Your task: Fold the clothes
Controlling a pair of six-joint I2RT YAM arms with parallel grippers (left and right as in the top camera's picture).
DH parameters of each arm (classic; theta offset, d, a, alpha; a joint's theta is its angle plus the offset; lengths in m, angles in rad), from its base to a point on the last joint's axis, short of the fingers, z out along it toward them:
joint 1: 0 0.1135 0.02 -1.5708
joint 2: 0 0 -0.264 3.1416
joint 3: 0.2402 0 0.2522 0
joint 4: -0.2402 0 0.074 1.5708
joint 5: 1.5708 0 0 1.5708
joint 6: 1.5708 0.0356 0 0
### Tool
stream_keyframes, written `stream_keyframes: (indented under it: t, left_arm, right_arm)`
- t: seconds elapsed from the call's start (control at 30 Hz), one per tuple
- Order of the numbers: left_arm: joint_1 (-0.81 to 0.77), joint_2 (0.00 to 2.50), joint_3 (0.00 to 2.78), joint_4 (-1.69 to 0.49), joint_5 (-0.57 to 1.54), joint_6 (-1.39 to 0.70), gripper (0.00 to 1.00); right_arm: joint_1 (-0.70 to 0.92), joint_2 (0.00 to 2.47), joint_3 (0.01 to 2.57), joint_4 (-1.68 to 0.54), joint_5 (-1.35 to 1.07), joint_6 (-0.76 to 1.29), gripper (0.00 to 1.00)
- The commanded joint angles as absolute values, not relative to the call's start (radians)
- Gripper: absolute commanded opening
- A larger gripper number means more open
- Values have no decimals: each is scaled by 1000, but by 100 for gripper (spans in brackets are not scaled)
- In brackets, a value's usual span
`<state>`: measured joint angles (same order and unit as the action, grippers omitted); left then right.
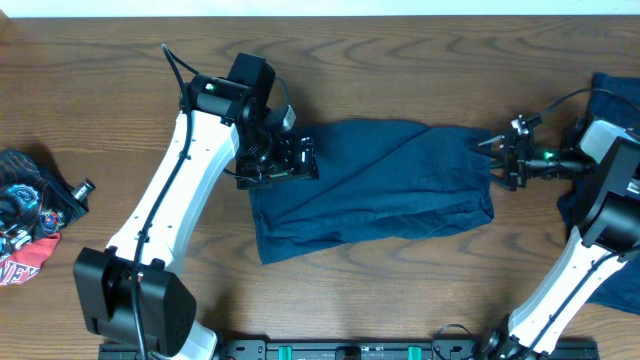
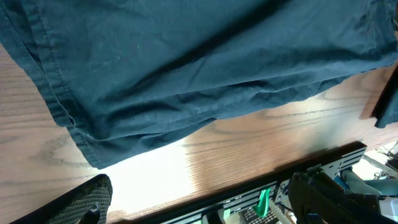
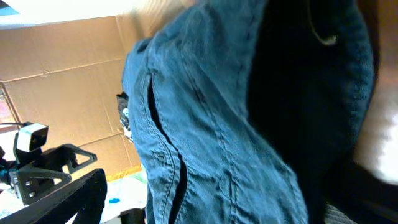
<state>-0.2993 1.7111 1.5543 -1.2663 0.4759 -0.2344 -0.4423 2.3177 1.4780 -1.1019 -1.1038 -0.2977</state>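
The left tool (image 1: 296, 160) stands wide and holds nothing at the left edge of the shorts (image 1: 375, 185). In its wrist view both fingers show below the hemmed edge, clear of the cloth. The shorts lie in the middle of the worktop (image 1: 400, 300), between the two tools, with a diagonal ridge across them. The right tool (image 1: 503, 160) is at their right end. Its wrist view is filled with navy fabric, and the tool stands wide. The risk, as I judge it, is that one tool catches only the top layer or misses, so the lift drags the shorts askew and bunches them. The ridge could also be pressed in as a crease. A second garment (image 1: 612, 95), also navy, lies under the right arm at the far right and could snag. The shorts' long axis runs left to right, the near edge slanting toward the arm bases at the left. A pocket slit by the right tool suggests the waist points right.
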Motion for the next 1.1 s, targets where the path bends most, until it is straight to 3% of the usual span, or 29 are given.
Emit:
stream_keyframes:
  t: [0.0,0.2,0.3,0.43,0.53,0.6,0.63,0.67,1.07]
  left_arm:
    - [-301,1713,1555,-1266,490,-218,92]
    - [-301,1713,1555,-1254,490,-218,92]
    - [-301,1713,1555,-1252,490,-218,92]
    - [-301,1713,1555,-1252,490,-218,92]
    - [-301,1713,1555,-1252,490,-218,92]
    - [-301,1713,1555,-1252,490,-218,92]
    - [-301,1713,1555,-1252,490,-218,92]
    - [-301,1713,1555,-1252,490,-218,92]
    - [-301,1713,1555,-1231,490,-218,92]
  right_arm:
    - [-398,2398,1458,-1052,-872,-284,93]
    - [-324,2403,1458,-1001,-871,-235,94]
    - [-288,2411,1458,-970,-871,-202,86]
    - [-253,2423,1458,-944,-864,-172,59]
    - [-236,2431,1457,-934,-859,-172,45]
    - [-231,2432,1457,-928,-844,-172,16]
    - [-231,2432,1457,-926,-835,-172,5]
    - [-233,2432,1457,-927,-834,-172,1]
    - [-366,2345,1540,-1060,-790,-147,1]
